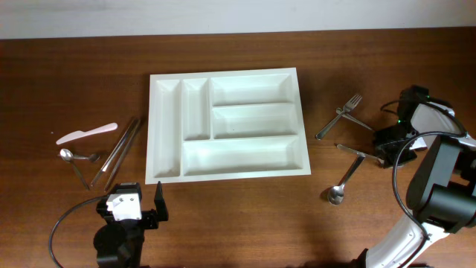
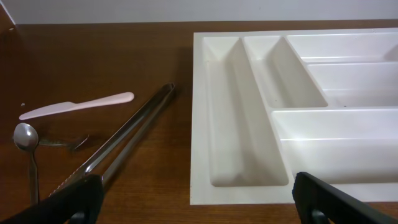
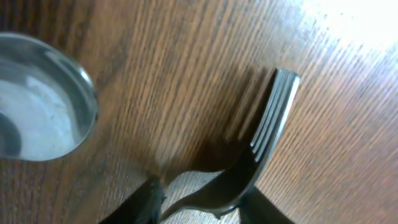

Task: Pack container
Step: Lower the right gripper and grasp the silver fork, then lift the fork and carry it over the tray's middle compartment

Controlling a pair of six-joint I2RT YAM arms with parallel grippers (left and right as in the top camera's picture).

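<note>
Two arms at a dark brown wooden table [image 1: 74, 74] with plenty of grain showing, and a strip of pale wall [image 1: 223, 15] along the far edge is all you get of the room. In the middle of the table the container [image 1: 223, 123] lies flat, white and a bit glossy. Off to its left are a plastic knife [image 1: 87, 134], a small spoon [image 1: 67, 155] and long metal tongs [image 1: 119, 152]. On its right are a fork [image 1: 343, 117], a second fork [image 3: 261, 149], a bigger spoon [image 1: 338, 192] and a third spoon.

Near the tray's near-left corner the left gripper [image 2: 196, 186] hangs with its fingers spread wide, gripping nothing (its wrist view crops both fingers at the bottom corners). Over on the other side the right gripper [image 3: 202, 202] is down at the second fork, with the fork's neck between its two fingers. Only the fingertips show at the bottom edge and it's blurry, so I can't tell if it's actually pinching. From above, the gripper's dark block hides the tined end. The third spoon's bowl is cut off at the left of that close-up.
</note>
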